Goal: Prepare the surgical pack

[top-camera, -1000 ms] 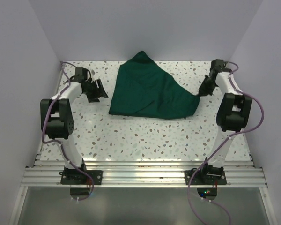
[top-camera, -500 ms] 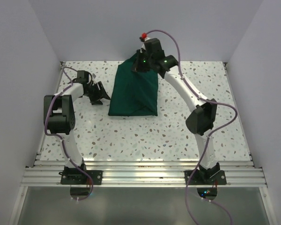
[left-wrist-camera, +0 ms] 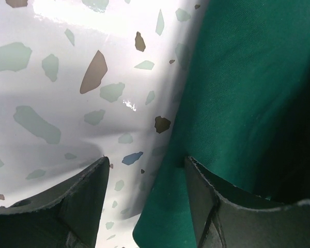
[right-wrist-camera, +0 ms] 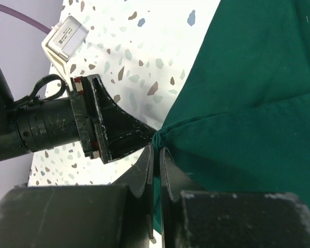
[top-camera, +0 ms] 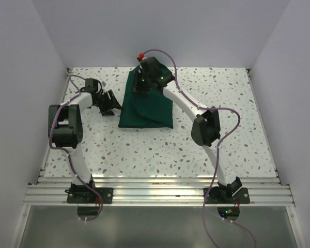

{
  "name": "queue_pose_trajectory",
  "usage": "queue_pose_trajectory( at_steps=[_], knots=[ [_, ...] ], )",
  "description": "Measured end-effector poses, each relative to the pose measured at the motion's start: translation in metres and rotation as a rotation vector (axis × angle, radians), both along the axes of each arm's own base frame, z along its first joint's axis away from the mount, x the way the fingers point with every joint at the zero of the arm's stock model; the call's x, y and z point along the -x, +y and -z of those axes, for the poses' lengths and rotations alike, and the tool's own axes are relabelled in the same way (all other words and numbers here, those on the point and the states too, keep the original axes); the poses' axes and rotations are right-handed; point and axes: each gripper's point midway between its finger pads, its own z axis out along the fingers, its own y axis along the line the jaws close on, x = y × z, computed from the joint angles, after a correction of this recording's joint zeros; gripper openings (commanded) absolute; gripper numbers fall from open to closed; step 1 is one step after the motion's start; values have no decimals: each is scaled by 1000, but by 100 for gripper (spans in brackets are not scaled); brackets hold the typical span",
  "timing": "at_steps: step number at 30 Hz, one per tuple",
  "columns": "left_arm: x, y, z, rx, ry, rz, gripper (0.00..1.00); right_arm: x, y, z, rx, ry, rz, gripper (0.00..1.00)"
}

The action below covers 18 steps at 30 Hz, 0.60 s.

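Observation:
The surgical pack [top-camera: 147,106] is a dark green drape, folded over itself at the back middle of the speckled table. My right arm reaches across it, and my right gripper [top-camera: 138,87] is shut on a bunched corner of the drape [right-wrist-camera: 248,103] near its far left edge; the pinch shows in the right wrist view [right-wrist-camera: 156,149]. My left gripper [top-camera: 112,106] stands open low at the drape's left edge. In the left wrist view the drape's [left-wrist-camera: 248,77] edge lies between the fingers [left-wrist-camera: 77,206], and the left gripper [left-wrist-camera: 144,164] holds nothing.
Pale walls close in the table [top-camera: 160,150] on the left, back and right. A metal rail [top-camera: 155,194] with both arm bases runs along the front edge. The right arm's purple cable [top-camera: 160,51] loops above the drape.
My right gripper has carried the drape's right corner from the far right across to the left, folding the wide sheet into a narrower bundle. The left gripper has shifted only slightly.

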Motion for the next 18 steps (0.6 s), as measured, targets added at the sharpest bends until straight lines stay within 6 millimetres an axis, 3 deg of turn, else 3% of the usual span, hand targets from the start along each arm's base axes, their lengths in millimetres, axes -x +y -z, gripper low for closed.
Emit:
queue_pose_trajectory(
  at_steps=[5,15,18],
  knots=[
    [-1,0,0,5,-1,-8,64,-5,3,5,-12,-4,6,0],
    [-4,-2,-2,19,-6,-25,64,-7,21,62,-20,90,9,0],
    [-3,-2,0,21,-4,-26,64,-3,25,68,-22,107,1,0]
  ],
)
